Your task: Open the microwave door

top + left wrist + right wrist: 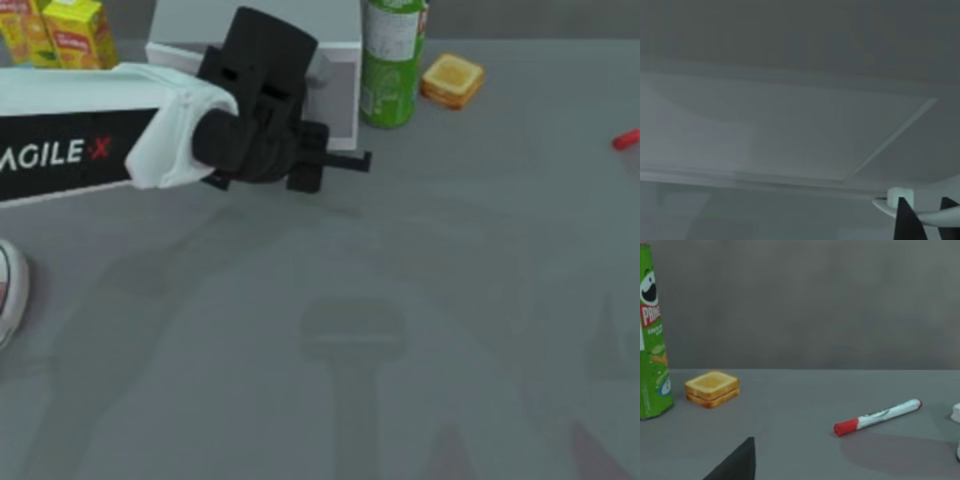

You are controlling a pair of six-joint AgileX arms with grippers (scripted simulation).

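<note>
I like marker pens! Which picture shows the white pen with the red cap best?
The right wrist view shows it best: the whole white marker pen with a red cap lies on the grey table, barrel and cap both clear. The top view catches only its red tip at the right edge. The left wrist view doesn't show it.

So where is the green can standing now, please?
In the top view the green can stands upright at the far edge of the table, centre-right, close beside the microwave on its left, with the toast on its right.
</note>
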